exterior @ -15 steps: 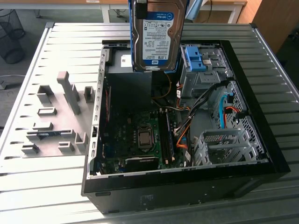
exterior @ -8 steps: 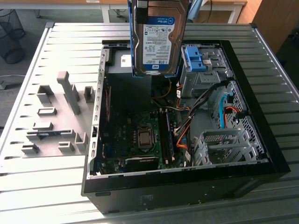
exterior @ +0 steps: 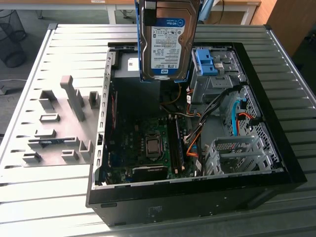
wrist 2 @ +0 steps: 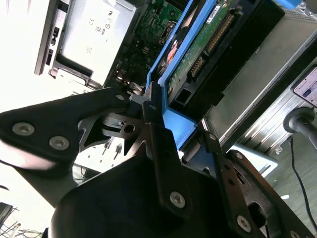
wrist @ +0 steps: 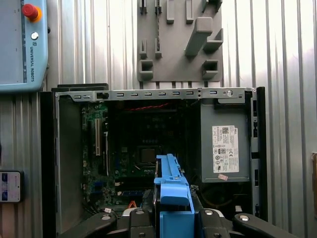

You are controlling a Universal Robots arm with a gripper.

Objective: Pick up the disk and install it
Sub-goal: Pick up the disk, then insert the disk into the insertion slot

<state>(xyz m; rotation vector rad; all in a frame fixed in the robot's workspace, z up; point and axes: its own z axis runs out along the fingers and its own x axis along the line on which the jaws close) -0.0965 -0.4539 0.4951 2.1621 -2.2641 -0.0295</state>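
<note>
The disk [exterior: 167, 42] hangs upright above the open computer case [exterior: 276, 163], its blue-and-white label facing the exterior camera and blue rails along its edges. Its upper end runs out of the exterior view at the top. In both wrist views my gripper [wrist 2: 178, 121] [wrist: 171, 216] is shut on the disk [wrist 2: 208, 44], the black fingers [wrist 2: 153, 106] clamped on either side of the blue rail [wrist: 171, 191]. The disk is in the air over the back half of the case, touching nothing below. The metal drive cage with its blue bracket [exterior: 207, 61] stands just to the exterior view's right of it.
The case lies on a slatted metal table with its motherboard [exterior: 148, 148], cables and grey power-supply box [wrist: 225, 144] exposed. A grey fixture plate with upright pegs [exterior: 54, 128] lies at the exterior view's left. A teach pendant [wrist: 22, 44] rests on the table.
</note>
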